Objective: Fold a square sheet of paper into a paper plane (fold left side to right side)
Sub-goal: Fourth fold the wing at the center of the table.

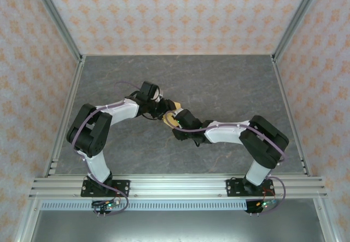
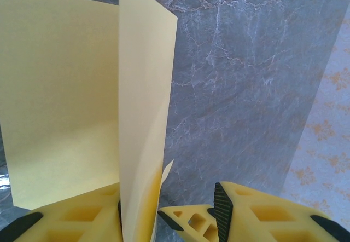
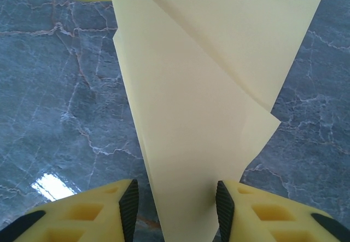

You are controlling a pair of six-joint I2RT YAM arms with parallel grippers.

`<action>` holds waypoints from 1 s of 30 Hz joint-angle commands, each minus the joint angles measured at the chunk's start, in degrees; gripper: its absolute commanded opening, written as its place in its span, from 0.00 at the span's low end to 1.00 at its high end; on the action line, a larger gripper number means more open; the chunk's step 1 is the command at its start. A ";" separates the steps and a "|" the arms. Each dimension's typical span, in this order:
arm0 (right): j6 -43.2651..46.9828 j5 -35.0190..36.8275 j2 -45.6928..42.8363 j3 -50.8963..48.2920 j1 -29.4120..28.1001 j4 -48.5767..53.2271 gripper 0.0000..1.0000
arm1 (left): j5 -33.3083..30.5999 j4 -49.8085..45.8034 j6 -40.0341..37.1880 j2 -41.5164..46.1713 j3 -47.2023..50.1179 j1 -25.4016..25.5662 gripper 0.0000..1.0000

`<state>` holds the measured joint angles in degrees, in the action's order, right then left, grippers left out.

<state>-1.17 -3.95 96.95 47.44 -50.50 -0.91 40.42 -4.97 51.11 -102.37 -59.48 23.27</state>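
The square sheet of paper, pale yellow, is sitting at the middle of the top view, between the tips of the two arms and mostly covered by them. In the left wrist view the sheet is filling the left half of the frame. One flap of it is standing on edge along a straight fold, running from the top edge down to the bottom. In the right wrist view the paper is stretching as a long tapering shape from the top of the frame to the bottom centre, with a second layer spreading toward the upper right.

The left hand is standing partly open. The flap is lying against its finger at the lower left, and a clear gap is showing before the dark pad at the lower right. A ribbed yellow piece with a dark tip is poking into that gap; I cannot tell what it belongs to. The right hand is also standing partly open around the paper, which is touching the pad on the right and sitting just beside the pad on the left.

In the top view the left hand is reaching in from the upper left and the right hand from the lower right. The grey marbled table is lying beneath everything, and patterned walls are enclosing it.
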 commanded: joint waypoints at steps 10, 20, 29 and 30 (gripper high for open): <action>-0.38 3.24 1.38 1.75 -0.21 0.87 0.21 | -1.73 -5.51 -2.68 5.03 -1.38 -0.72 0.46; -3.30 -1.43 -0.10 0.49 1.81 -1.53 0.05 | -3.65 -10.49 -6.33 11.18 0.50 -3.83 0.50; -6.67 -14.47 -1.67 -2.62 7.27 -6.33 0.03 | -2.73 -9.28 -7.26 10.60 2.68 -4.65 0.43; -6.89 -15.48 -1.50 -2.61 7.66 -6.58 0.03 | -2.48 -8.77 -7.26 9.89 3.00 -4.64 0.40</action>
<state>-6.44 -14.52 97.23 45.76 -43.68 -4.71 37.50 -14.00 44.82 -91.09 -57.80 18.70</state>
